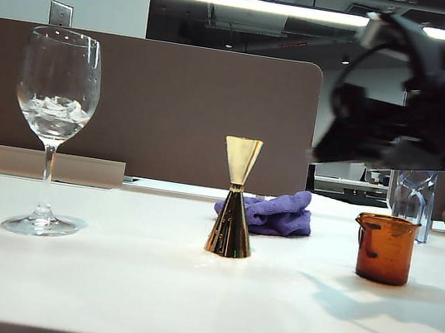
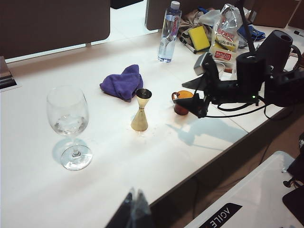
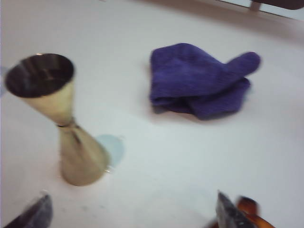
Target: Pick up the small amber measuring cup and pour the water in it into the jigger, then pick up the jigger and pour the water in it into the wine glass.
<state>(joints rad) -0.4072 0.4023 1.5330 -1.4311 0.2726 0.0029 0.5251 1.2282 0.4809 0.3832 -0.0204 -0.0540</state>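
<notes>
Small amber measuring cup (image 1: 385, 249) sits right of frame, translucent with a handle; contents unclear. Gold hourglass jigger (image 1: 235, 198) stands centre, clear wine glass (image 1: 52, 128) left. Right gripper (image 2: 198, 102) hangs above the cup, jaws spread wide, empty. Left gripper (image 2: 132, 212) barely shows, shut and empty.

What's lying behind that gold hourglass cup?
Behind the jigger lies a crumpled purple cloth on the table. The jigger hides the cloth's near edge in the front view.

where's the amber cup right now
In the exterior view the small amber measuring cup stands upright on the table's right side, right of the jigger, in front of the water bottle.
</notes>
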